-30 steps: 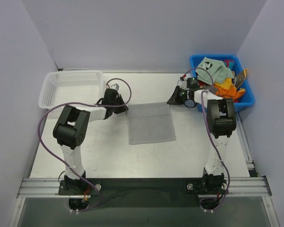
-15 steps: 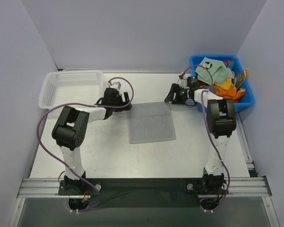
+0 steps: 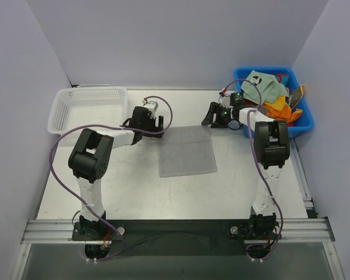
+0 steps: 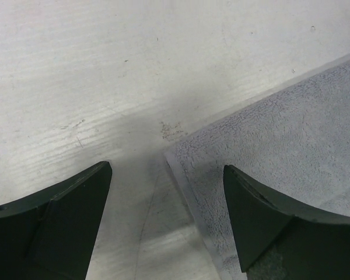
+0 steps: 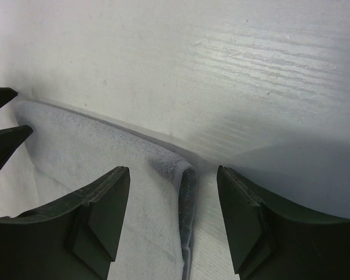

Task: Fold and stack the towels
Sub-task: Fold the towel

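Hovering over the grey towel, which lies flat mid-table, I have my left pincer spread astride its far left corner and my right pincer spread astride the far right corner, where the edge curls up doubled. Neither pinches anything. The other towels sit heaped in the bin. To do the next fold well, I judge I should drop both pincers evenly, catch every layer at each corner, close together, and lift level so the cloth neither skews nor drags.
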Controlling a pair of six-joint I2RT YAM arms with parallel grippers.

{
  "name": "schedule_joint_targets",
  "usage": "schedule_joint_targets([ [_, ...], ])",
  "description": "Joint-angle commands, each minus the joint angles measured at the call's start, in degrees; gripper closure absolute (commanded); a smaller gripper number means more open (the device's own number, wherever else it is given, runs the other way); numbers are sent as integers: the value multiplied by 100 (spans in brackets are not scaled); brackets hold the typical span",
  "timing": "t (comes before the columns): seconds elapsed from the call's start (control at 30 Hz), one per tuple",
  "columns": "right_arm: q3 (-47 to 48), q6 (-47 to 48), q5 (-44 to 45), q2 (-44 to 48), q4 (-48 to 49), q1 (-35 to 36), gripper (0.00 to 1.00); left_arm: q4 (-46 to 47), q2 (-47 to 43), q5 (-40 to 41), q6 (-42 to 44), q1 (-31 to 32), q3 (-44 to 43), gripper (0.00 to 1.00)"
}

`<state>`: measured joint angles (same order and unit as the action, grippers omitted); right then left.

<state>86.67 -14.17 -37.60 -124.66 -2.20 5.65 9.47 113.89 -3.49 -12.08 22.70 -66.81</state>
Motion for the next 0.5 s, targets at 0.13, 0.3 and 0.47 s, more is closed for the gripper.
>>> schedule_joint_targets([
  [0.13, 157, -129, -36, -252, -378, 24, 38, -630, 327, -231, 250, -20, -676, 18],
  [0.3, -589, 11, 691, 589, -273, 155, 38, -825, -390, 303, -303, 77, -203, 14],
  [0.47, -1125, 73, 1624, 1557, -246, 375, 38, -1315, -1253, 1252, -1094, 418, 53, 11],
])
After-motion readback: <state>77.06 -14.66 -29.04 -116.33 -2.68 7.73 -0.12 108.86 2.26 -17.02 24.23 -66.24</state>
